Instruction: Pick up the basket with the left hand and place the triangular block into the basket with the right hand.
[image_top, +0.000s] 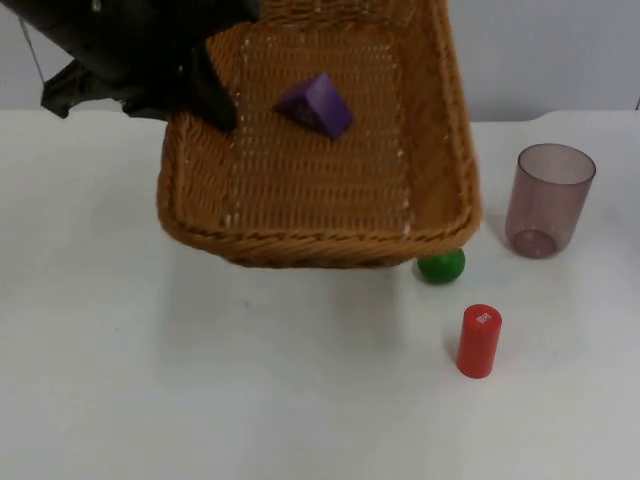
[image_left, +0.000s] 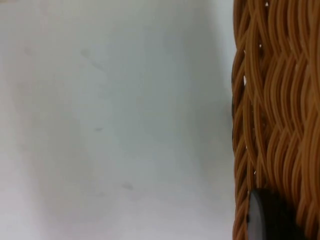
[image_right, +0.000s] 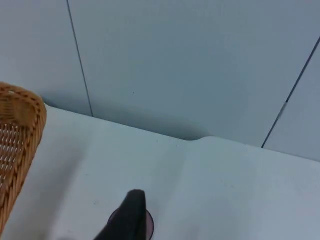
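The woven brown basket (image_top: 440, 150) hangs tilted above the table, casting a shadow beneath it. My left gripper (image_top: 208, 98) is shut on its left rim, and the left wrist view has the basket's wall (image_left: 275, 125) close up with one black fingertip (image_left: 265, 217) against it. A purple triangular block (image_top: 318, 104) lies inside the basket on its woven floor. In the right wrist view one black fingertip (image_right: 127, 215) stands over the white table near the grey wall, away from a corner of the basket (image_right: 17, 135).
A green ball (image_top: 441, 266) sits just under the basket's front right corner. A red cylinder (image_top: 478, 341) stands upright in front of it. A translucent purple cup (image_top: 548, 200) stands at the right.
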